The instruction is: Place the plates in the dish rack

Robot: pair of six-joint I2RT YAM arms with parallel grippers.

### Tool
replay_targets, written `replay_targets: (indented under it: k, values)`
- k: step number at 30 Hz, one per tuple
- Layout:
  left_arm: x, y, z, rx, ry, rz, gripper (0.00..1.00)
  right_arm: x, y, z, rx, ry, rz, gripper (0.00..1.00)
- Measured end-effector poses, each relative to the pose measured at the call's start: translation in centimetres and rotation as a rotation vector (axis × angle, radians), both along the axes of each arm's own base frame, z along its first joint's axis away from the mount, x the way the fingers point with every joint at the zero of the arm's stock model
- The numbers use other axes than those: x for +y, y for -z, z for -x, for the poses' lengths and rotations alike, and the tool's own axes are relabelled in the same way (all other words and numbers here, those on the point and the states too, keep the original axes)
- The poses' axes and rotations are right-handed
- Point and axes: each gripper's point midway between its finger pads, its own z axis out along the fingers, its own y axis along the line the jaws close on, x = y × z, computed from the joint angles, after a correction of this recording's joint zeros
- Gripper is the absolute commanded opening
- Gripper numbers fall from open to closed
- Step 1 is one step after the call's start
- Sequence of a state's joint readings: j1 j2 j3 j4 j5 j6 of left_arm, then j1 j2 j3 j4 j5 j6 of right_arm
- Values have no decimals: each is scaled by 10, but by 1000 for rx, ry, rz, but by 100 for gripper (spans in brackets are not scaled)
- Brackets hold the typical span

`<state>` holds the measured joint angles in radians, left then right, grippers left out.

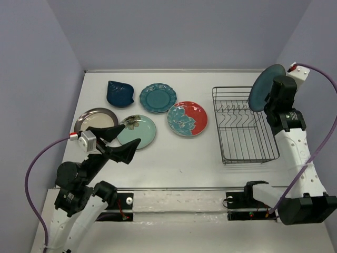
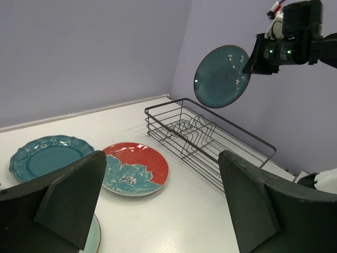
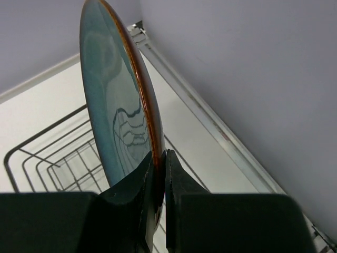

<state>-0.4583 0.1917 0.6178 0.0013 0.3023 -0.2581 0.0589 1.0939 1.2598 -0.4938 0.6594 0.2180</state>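
Your right tool (image 3: 158,158) is pinching the dark teal glazed plate (image 3: 113,105) by its side rim, one finger on each face, so the plate stands on edge in front of it. That wrist view gives you the grip close up: the plate's brown edge runs straight down between the fingers, and the dish rack (image 3: 58,163) shows as wires low and to the left of the tool.

The top view tells you where this sits. There the tool is raised at the rack's far right corner, and the plate overlaps the rack's far right edge.

The left wrist view looks across at the same plate from the side. It shows you the plate hanging in the air above the rack's far end, apart from the wires.

Your left tool (image 1: 131,134) is spread wide with nothing between its fingers, hovering over the near left of the surface (image 1: 179,168). From above, the pale mint plate (image 1: 138,132) lies just under its fingertips and the silver metal plate (image 1: 95,120) is partly under its left finger. The navy leaf-shaped plate (image 1: 120,93) and the teal scalloped plate (image 1: 157,97) lie beyond it. The red plate with teal flowers (image 1: 187,118) is ahead to its right. All five lie flat.

Its own camera frames the red plate between the fingers, the scalloped one past the left finger, and a sliver of mint below. The navy and silver plates fall outside that view.
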Motion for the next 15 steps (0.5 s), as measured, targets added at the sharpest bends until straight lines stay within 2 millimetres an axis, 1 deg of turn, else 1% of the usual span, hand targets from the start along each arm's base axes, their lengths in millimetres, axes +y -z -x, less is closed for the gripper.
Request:
replay_targets:
  k: [4, 6, 8, 12, 15]
  values:
    - [2, -7, 11, -35, 14, 18, 99, -13, 8, -1, 40, 9, 54, 7]
    - [2, -9, 15, -46, 22, 24, 99, -17, 7, -6, 55, 4, 90, 7]
    - [3, -10, 19, -53, 31, 28, 99, -21, 5, -16, 77, -20, 149, 7]
    - [4, -13, 29, -73, 52, 43, 99, -24, 7, -28, 102, -73, 224, 7]
    - [5, -15, 32, -81, 56, 51, 99, -24, 13, -31, 139, -113, 273, 7]
